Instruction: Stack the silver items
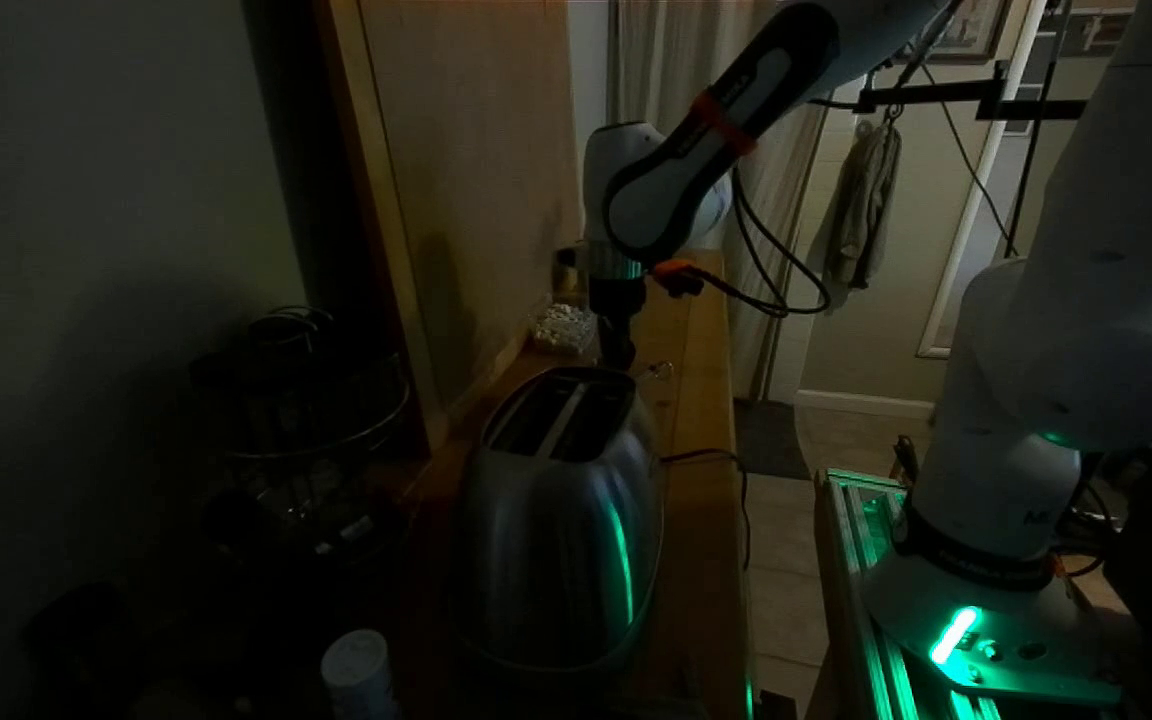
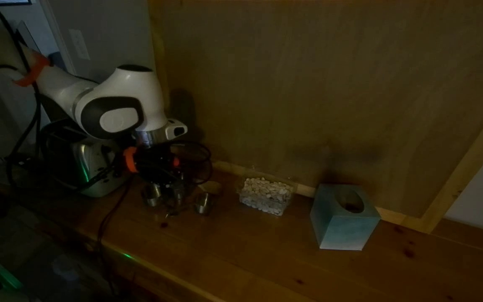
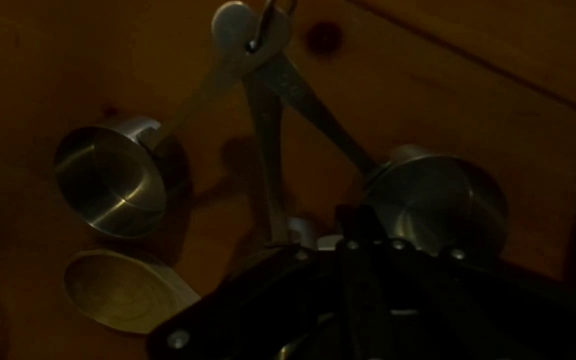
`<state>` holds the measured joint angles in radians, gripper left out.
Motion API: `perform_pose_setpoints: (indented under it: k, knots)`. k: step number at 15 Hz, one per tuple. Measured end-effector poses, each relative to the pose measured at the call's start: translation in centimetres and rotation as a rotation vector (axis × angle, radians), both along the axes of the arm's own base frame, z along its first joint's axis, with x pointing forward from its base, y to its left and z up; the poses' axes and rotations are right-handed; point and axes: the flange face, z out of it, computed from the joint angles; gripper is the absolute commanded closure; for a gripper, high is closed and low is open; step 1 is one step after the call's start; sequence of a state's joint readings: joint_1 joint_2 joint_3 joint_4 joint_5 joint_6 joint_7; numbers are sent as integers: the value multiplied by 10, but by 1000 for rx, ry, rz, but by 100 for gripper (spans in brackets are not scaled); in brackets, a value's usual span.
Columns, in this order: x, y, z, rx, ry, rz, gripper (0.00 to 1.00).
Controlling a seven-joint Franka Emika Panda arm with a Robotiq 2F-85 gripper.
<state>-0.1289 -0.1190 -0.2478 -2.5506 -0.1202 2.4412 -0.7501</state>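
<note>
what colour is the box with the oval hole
Blue-green, paler toward the bottom; the box shows best in an exterior view.

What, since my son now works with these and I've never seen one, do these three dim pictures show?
The machine is a robot arm with a gripper for grasping. Two pictures come from cameras outside it; the close-up comes from one on its wrist. On the wooden counter rest three silver measuring cups joined by a ring; in the close-up the gripper mostly hides the middle one. A spoon lies beside them. Also there: a toaster, a clear container of pale pieces and a bluish box with an oval opening. The gripper is at the cups, but it's too dark to tell whether it holds one.
</note>
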Motion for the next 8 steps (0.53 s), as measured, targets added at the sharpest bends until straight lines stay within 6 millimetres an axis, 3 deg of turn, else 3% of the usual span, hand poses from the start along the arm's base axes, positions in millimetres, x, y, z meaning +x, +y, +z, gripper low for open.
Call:
perform_pose_setpoints:
  k: [8]
  knots:
    - [3,-19,15,146,-34,-69,99]
